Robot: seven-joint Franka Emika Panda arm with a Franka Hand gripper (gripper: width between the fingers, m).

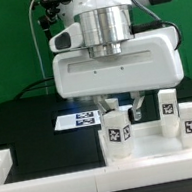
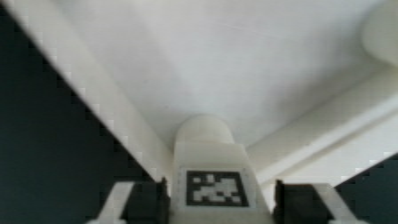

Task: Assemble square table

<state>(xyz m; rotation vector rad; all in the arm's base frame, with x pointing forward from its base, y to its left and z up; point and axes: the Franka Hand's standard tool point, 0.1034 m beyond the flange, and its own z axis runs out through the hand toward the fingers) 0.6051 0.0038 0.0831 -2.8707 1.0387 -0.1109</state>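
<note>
The square top (image 1: 154,149) lies flat at the front of the exterior view's right; in the wrist view its white face and raised rim (image 2: 267,70) fill the picture. My gripper (image 1: 121,107) hangs right over it, shut on an upright white leg (image 1: 118,134) with a tag; the leg's lower end rests at the top's left part. In the wrist view the leg (image 2: 210,170) runs away from the camera between my two fingers (image 2: 139,203), and the gripper (image 2: 214,203) presses it from both sides. Two more tagged legs (image 1: 168,110) (image 1: 190,122) stand on the top's right part.
The marker board (image 1: 76,119) lies on the black table behind the leg. A long low white rail (image 1: 6,166) runs along the exterior view's left and front. A green wall and dark equipment stand behind the arm.
</note>
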